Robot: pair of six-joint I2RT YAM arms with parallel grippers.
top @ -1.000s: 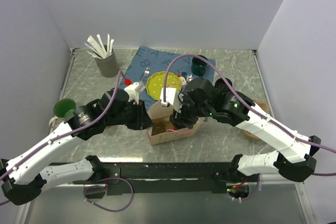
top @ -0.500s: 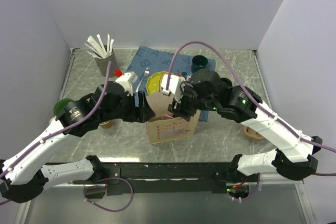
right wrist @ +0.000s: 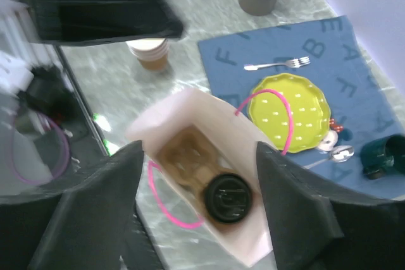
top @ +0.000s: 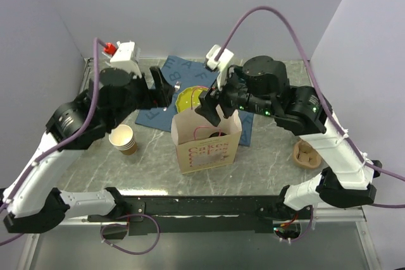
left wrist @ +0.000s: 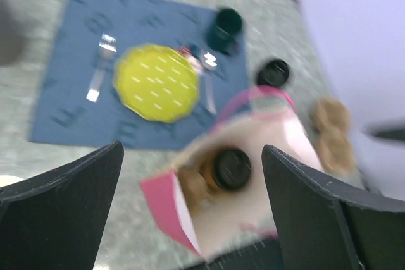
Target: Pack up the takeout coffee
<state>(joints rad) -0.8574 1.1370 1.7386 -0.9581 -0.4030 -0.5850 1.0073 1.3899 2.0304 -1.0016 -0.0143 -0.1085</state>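
The takeout coffee (right wrist: pixel 229 197) stands inside the upright paper bag (top: pixel 205 140), its black lid (left wrist: pixel 231 167) showing from above beside a brown cardboard carrier (right wrist: pixel 183 153). In the top view the cup is partly hidden by the bag's wall. My left gripper (left wrist: pixel 192 150) hangs open high above the bag, left of it (top: pixel 159 85). My right gripper (right wrist: pixel 199 150) is also open, directly over the bag's mouth (top: pixel 215 105). Neither holds anything.
Stacked beige paper cups (top: pixel 123 138) stand left of the bag. Behind it lies a blue mat (left wrist: pixel 69 102) with a yellow plate (left wrist: pixel 155 82), a fork (left wrist: pixel 100 74) and a dark green mug (left wrist: pixel 224 26). A loose black lid (left wrist: pixel 273 73) and a brown carrier (top: pixel 308 154) lie at the right.
Both arms have risen away from the bag, which now stands upright by itself. The left jaws have opened wide and the right jaws have opened further.
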